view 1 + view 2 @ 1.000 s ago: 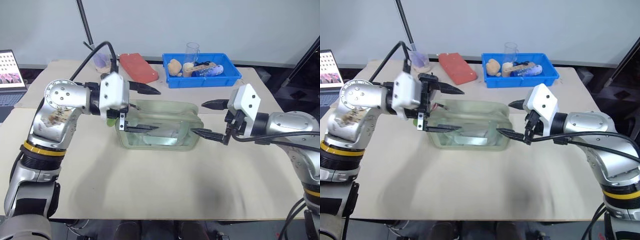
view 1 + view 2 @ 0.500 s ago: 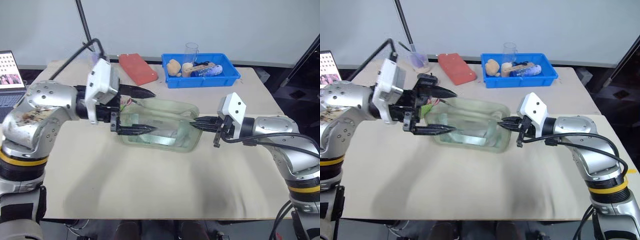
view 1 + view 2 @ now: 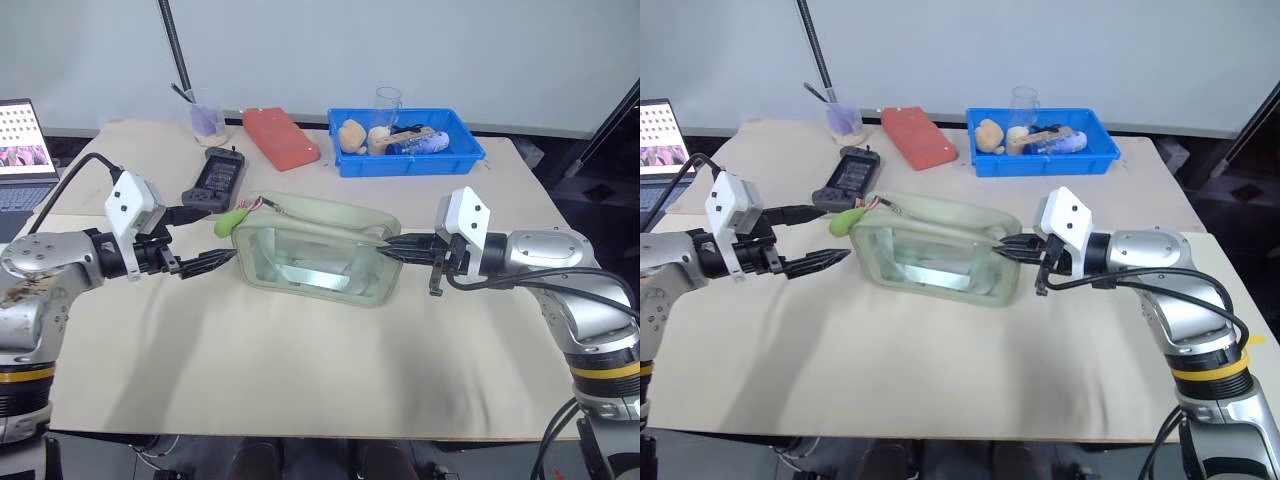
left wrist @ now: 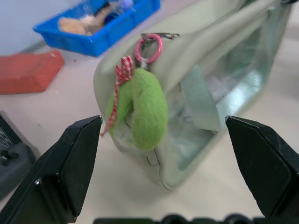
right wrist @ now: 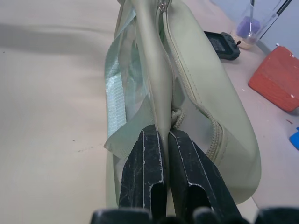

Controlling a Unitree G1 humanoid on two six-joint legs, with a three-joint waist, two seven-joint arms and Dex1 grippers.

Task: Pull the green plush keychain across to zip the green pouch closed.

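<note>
Pinched on the green pouch (image 3: 315,257) end fabric: right gripper (image 3: 392,248). Spread wide, just beside the pouch's other end, facing green plush keychain (image 4: 140,108): left gripper (image 3: 210,255).

Lime-green keychain (image 4: 140,109), pink ring, red-white checked ribbon; sage-green pouch (image 3: 320,250); blue tray (image 3: 405,158); red case (image 3: 281,137).

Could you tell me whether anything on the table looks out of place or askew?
Nothing is spilled or damaged. The green pouch sits askew to the table edge and its soft top sags. The right gripper pinches the top edge fabric at one end; the plush keychain dangles off the other end, before the open left gripper.
</note>
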